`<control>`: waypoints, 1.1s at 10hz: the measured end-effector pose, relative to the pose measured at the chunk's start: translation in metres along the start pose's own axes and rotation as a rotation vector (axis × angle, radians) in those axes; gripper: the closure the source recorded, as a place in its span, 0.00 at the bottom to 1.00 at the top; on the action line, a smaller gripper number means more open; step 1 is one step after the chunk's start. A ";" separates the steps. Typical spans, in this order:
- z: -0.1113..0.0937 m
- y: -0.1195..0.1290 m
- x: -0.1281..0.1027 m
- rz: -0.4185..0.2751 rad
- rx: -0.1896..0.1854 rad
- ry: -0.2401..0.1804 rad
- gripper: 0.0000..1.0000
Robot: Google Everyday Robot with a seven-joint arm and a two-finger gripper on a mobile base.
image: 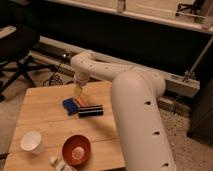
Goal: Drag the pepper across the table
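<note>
The pepper [81, 103] is a small orange-red piece lying on the light wooden table [40, 105], between a blue block [69, 106] and a black bar [91, 111]. My white arm reaches in from the lower right and bends at its elbow near the table's back edge. The gripper [78, 91] hangs from there, pointing down just above and behind the pepper. Its jaws stand open with nothing between them. I cannot tell whether the fingertips touch the pepper.
An orange-red bowl [76, 149] sits near the front edge, with a white cup [31, 141] to its left and a small bottle [57, 164] at the very front. A black office chair [17, 50] stands beyond the table's left side.
</note>
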 end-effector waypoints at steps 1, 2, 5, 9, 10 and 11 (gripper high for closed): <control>0.011 -0.003 0.004 0.057 0.016 0.020 0.20; 0.021 -0.004 0.006 0.098 0.027 0.035 0.20; 0.043 0.009 -0.006 0.127 0.030 0.035 0.20; 0.046 0.023 -0.022 0.087 0.033 0.020 0.35; 0.048 0.024 -0.022 0.086 0.031 0.021 0.45; 0.049 0.022 -0.020 0.092 0.027 0.019 0.55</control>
